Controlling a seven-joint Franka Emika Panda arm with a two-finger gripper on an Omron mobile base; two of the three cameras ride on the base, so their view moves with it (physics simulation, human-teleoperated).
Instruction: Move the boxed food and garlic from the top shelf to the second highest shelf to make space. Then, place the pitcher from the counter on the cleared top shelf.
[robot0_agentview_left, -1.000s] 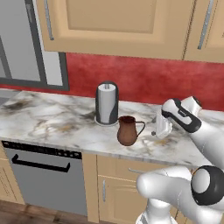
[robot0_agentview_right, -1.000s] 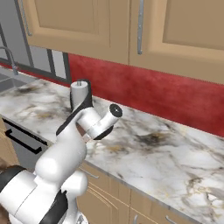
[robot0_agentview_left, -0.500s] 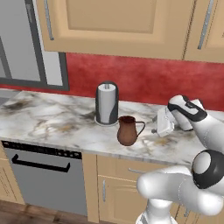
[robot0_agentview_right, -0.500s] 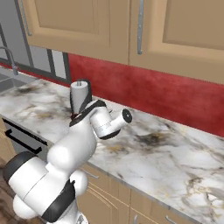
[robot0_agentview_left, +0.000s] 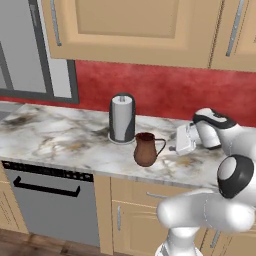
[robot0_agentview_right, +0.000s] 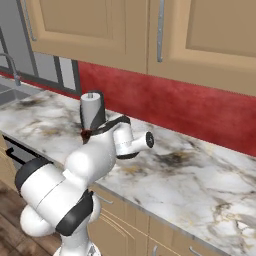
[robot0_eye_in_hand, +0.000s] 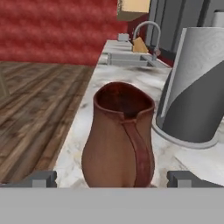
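We've got our gripper (robot0_agentview_left: 176, 146) spread wide at three o'clock of the pitcher (robot0_agentview_left: 146, 149), apart from it; paper-towel cylinder (robot0_agentview_left: 122, 119) crowds eleven o'clock, counter (robot0_agentview_left: 60, 145) edge near.

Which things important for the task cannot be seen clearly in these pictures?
- Pitcher: in the right base view the arm's white body covers it, leaving a dark sliver.
- Pitcher base: cut off at the bottom of the hand view.
- Gripper: in the left base view its fingers are too small to tell apart; the hand view shows the tips apart on either side of the pitcher.
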